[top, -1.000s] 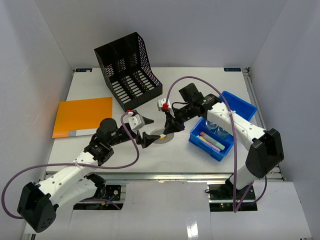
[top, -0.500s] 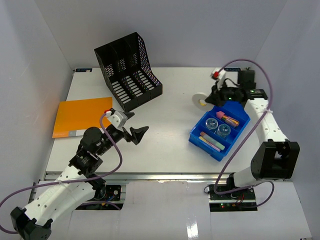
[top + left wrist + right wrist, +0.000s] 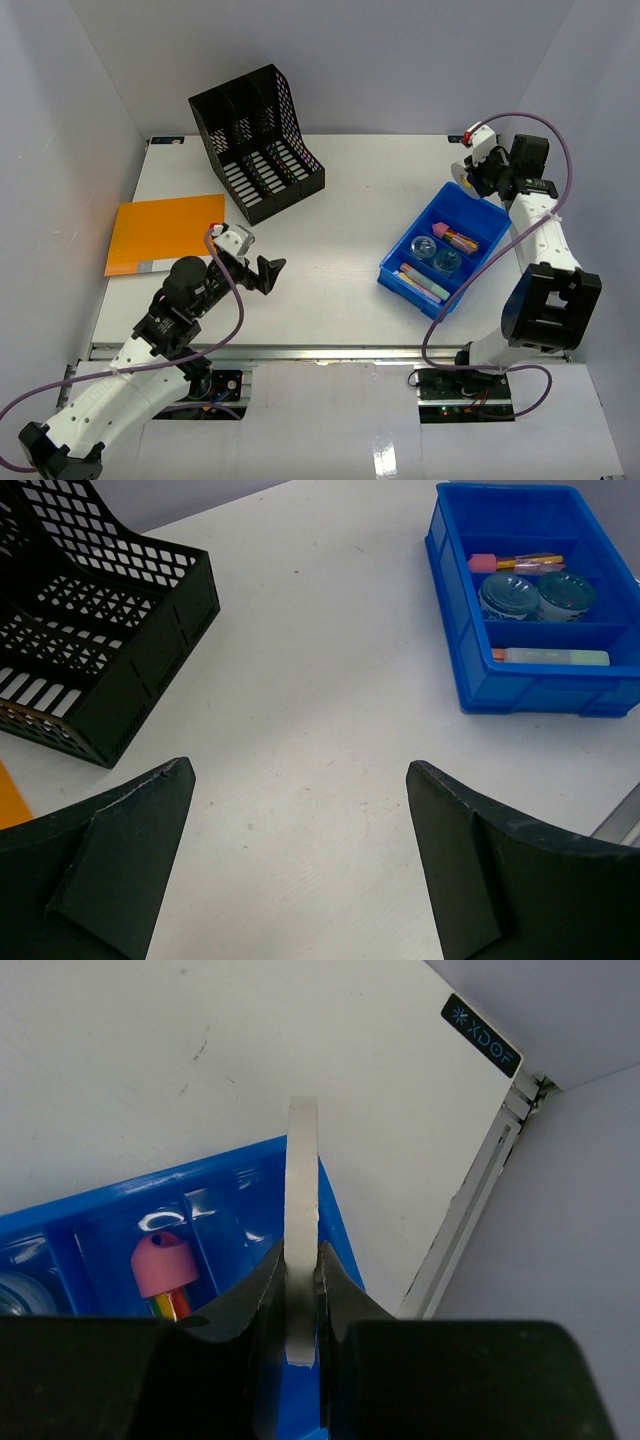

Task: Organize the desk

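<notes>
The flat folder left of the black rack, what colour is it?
The folder is orange, clearest in the top external view.

Desk (image 3: 360, 200): a large white rectangular tabletop, flat, level and matte. Pale grey walls (image 3: 330, 60) box it in on the left, rear and right. A metal rail (image 3: 330, 350) runs along the front edge, and the right wrist view shows a pale side rail (image 3: 470, 1210) along the right edge. A small dark label (image 3: 482, 1045) reading XDOF sits at the rear right corner. The surface carries a few faint dark specks (image 3: 195, 1050). It bears a black mesh file rack (image 3: 258, 140) at rear left, an orange folder (image 3: 165, 232) near the left edge, and a blue bin (image 3: 445, 250) on the right side.
</notes>
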